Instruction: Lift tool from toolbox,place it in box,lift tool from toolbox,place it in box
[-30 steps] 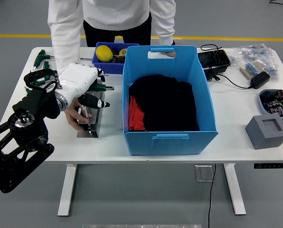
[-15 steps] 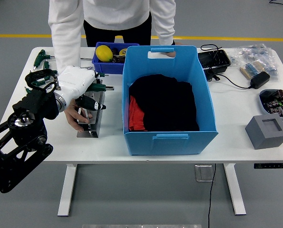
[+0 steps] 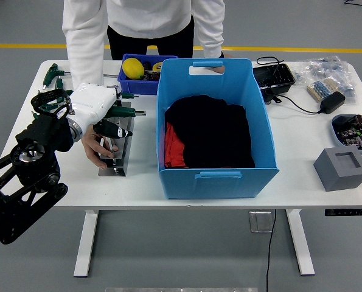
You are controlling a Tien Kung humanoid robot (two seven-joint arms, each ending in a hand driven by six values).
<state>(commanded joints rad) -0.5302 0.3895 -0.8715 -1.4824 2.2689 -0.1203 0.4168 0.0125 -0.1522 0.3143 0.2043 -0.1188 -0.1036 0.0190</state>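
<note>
A grey metal toolbox [image 3: 121, 159] lies left of the big blue box [image 3: 217, 176], with green-handled tools [image 3: 127, 112] at its far end. My left hand [image 3: 115, 130], white with black fingers, hovers over the toolbox's left side; the fingers point right, loosely spread, with a green tool handle between them. A person's hand [image 3: 95, 148] rests on the toolbox's left edge just under my hand. The blue box holds black cloth [image 3: 211, 131] and something red. The person's other hand [image 3: 216, 69] grips the box's far rim. My right arm is out of view.
A small blue bin [image 3: 138, 85] with a yellow object [image 3: 132, 68] stands behind the toolbox. More green tools [image 3: 52, 74] lie at the far left. On the right are a black tray [image 3: 273, 78], a power adapter [image 3: 331, 101], plastic bags [image 3: 327, 76] and a grey foam block [image 3: 342, 168].
My left hand has drawn back a little to the left over the toolbox. The person's hands and the tools have stayed in place.
</note>
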